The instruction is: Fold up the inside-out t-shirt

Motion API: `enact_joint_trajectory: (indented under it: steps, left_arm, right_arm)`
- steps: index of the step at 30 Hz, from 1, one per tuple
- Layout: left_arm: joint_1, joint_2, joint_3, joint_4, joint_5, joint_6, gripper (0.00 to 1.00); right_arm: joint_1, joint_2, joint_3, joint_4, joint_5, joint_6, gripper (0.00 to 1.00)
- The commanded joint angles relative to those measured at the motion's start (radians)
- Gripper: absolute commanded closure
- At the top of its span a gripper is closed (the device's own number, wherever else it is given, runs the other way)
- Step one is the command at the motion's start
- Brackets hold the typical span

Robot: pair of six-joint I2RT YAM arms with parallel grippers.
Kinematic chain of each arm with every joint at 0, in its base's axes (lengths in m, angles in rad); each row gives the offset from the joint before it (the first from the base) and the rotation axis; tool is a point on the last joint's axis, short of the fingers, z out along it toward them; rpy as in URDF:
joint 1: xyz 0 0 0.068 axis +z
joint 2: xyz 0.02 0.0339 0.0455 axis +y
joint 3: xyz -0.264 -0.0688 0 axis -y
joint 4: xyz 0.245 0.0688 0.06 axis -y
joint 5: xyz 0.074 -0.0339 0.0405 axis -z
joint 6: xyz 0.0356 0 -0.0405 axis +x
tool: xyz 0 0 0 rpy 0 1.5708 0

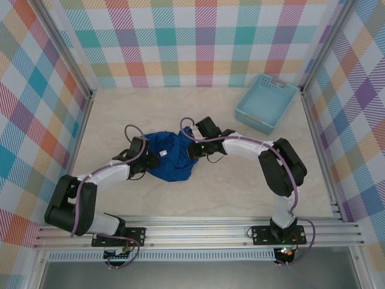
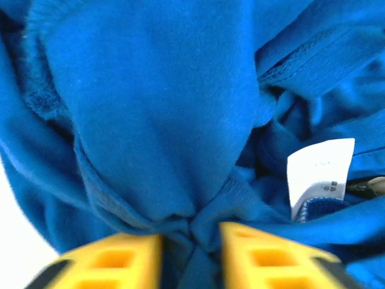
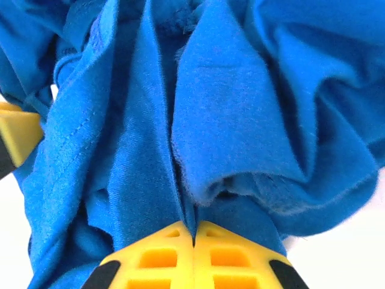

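Checked pastel walls close off three sides of the pale counter (image 1: pixel 180 114) I am working over. Mid-counter, between my two arms, the inside-out t-shirt (image 1: pixel 170 155) lies bunched in a royal-blue heap. Well apart from it, at the far right, sits a light-blue lattice basket (image 1: pixel 266 103). My left fingers (image 2: pixel 141 256) pinch a gathered wad of the shirt at its left side. My right fingers (image 3: pixel 174 253) are pressed together on a thin fold at its far right edge. A small white tag (image 2: pixel 319 171) shows just right of the left grip.
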Motion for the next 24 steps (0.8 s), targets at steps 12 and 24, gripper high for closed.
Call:
enact_joint_trajectory:
  steps: [12, 24]
  left_arm:
    - [-0.012, -0.581, 0.365, 0.168, 0.06, 0.022, 1.0]
    - [-0.012, -0.51, 0.657, -0.043, 0.116, 0.102, 1.0]
  right_arm:
    - [-0.131, -0.866, 0.002, 0.185, 0.172, -0.148, 1.0]
    - [-0.132, -0.971, 0.106, 0.112, 0.256, -0.218, 1.0]
